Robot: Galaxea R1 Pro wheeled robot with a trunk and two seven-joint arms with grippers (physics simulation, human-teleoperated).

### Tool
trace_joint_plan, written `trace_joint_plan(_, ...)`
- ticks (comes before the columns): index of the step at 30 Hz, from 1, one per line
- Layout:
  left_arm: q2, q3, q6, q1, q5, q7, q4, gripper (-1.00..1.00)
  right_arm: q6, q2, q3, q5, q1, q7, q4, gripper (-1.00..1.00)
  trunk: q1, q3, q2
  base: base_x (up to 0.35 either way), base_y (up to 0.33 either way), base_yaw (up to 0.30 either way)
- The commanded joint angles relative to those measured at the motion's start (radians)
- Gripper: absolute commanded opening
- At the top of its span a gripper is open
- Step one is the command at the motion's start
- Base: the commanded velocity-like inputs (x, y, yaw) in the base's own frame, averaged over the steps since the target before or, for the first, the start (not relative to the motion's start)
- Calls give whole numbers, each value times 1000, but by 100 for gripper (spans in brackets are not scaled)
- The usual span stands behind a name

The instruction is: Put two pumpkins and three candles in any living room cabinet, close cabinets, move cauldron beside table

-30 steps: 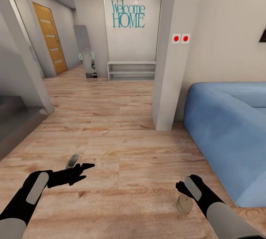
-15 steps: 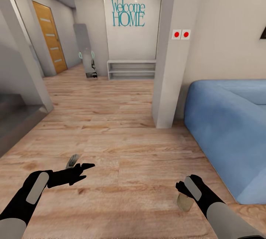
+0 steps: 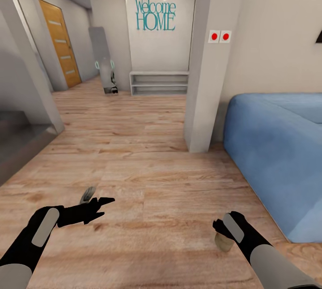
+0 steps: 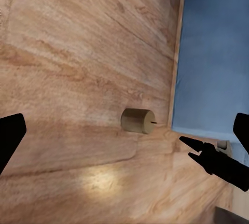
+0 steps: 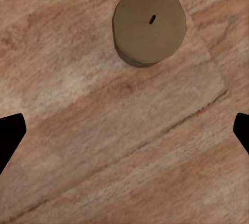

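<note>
A short tan candle [image 3: 223, 241] with a dark wick stands upright on the wood floor, partly hidden under my right gripper [image 3: 222, 227]. In the right wrist view the candle [image 5: 149, 25] lies ahead of the right gripper [image 5: 124, 133] and apart from it. That gripper's fingers are spread wide and hold nothing. My left gripper [image 3: 100, 200] hovers over bare floor to the left, also open. The left wrist view looks across its open gripper [image 4: 124, 133] at the candle [image 4: 138, 120]. The pumpkins, cabinet, cauldron and table are out of view.
A blue sofa [image 3: 277, 159] fills the right side, close to the candle. A white wall corner [image 3: 201, 101] stands ahead, with a hallway beyond holding a low white shelf [image 3: 158, 84] and an orange door [image 3: 60, 43]. A grey step [image 3: 18, 141] is at the left.
The whole picture has shifted slightly upward, so the camera has moved. Both arms keep their pose in the picture, and the candle now sits a little closer under the right gripper.
</note>
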Motion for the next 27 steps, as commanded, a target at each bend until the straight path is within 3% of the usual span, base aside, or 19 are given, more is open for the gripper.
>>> trace_joint_plan(1, 0, 0, 0, 0, 1, 0, 0, 100, 0, 0, 0, 0, 0, 0, 0, 100, 1, -4, -2, 0, 0, 0)
trace_joint_plan(27, -1, -3, 0, 0, 1, 0, 0, 100, -2, -2, 1, 0, 0, 0, 0, 100, 13, -104, -8, 0, 0, 0)
